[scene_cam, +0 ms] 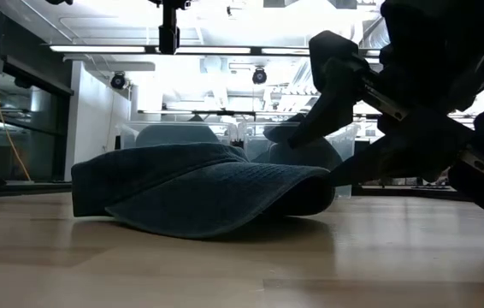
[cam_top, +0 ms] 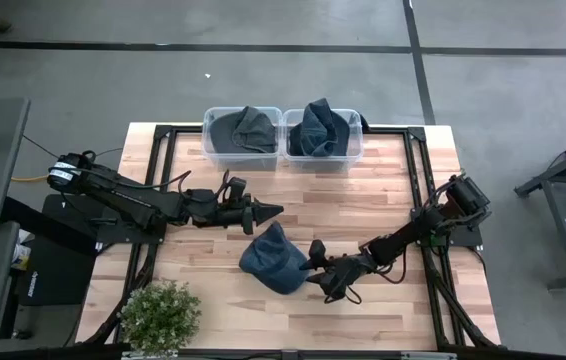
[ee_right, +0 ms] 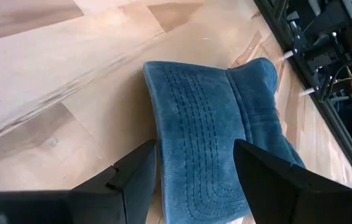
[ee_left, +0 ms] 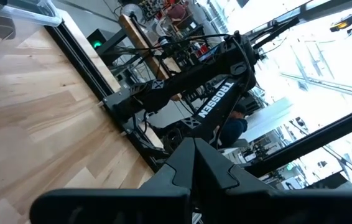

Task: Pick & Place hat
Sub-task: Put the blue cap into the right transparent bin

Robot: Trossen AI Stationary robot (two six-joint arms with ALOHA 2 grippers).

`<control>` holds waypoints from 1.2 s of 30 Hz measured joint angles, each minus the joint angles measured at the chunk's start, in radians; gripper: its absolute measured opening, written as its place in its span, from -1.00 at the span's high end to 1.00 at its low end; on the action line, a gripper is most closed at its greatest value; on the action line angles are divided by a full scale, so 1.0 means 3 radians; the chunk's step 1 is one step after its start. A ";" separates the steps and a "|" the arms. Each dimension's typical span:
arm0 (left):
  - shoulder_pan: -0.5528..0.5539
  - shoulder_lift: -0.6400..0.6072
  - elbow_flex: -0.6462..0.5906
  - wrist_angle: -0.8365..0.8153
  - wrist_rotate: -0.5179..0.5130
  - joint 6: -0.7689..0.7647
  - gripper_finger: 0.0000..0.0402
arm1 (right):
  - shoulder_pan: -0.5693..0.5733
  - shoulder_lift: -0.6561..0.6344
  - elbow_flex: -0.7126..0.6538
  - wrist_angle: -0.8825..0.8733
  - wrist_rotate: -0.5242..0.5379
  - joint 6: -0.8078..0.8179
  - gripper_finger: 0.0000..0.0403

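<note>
While the blue hat [cam_top: 271, 259] lay flat on the wooden table [cam_top: 383, 200] just below its middle, its long axis ran from ten o'clock to four o'clock in the high view, and its stitched brim [ee_right: 191, 149] pointed at the right gripper [cam_top: 315, 266]. That gripper sat at the hat's three o'clock, fingers [ee_right: 132, 174] spread wide to either side of the brim. The left gripper [cam_top: 266, 211] hovered at the hat's twelve o'clock, its fingers pressed together. At the table's twelve o'clock edge stood two clear bins, the left bin [cam_top: 243, 137] holding a grey hat [cam_top: 246, 127] and the right bin [cam_top: 322, 137] a dark blue hat [cam_top: 320, 126]. A potted plant [cam_top: 160, 317] stood at seven o'clock. Grey floor [cam_top: 263, 70] surrounded the table.
</note>
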 joint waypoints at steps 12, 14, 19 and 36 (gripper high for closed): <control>0.0000 0.0000 0.0000 0.0039 -0.0038 -0.0001 1.00 | -0.0117 0.0000 0.0000 0.0000 -0.0173 -0.0003 -0.03; 0.0000 0.0000 0.0000 0.0077 -0.0037 -0.0001 1.00 | -0.0140 0.0000 0.0000 0.0000 -0.0217 -0.0003 -0.03; 0.0000 0.0000 0.0000 0.0138 -0.0037 -0.0001 1.00 | -0.0173 0.0062 0.0000 0.0024 -0.0313 -0.0021 -0.03; -0.0001 0.0000 0.0000 0.0176 -0.0036 -0.0003 1.00 | -0.0269 0.0306 0.0000 0.0427 -0.0253 -0.0281 -0.03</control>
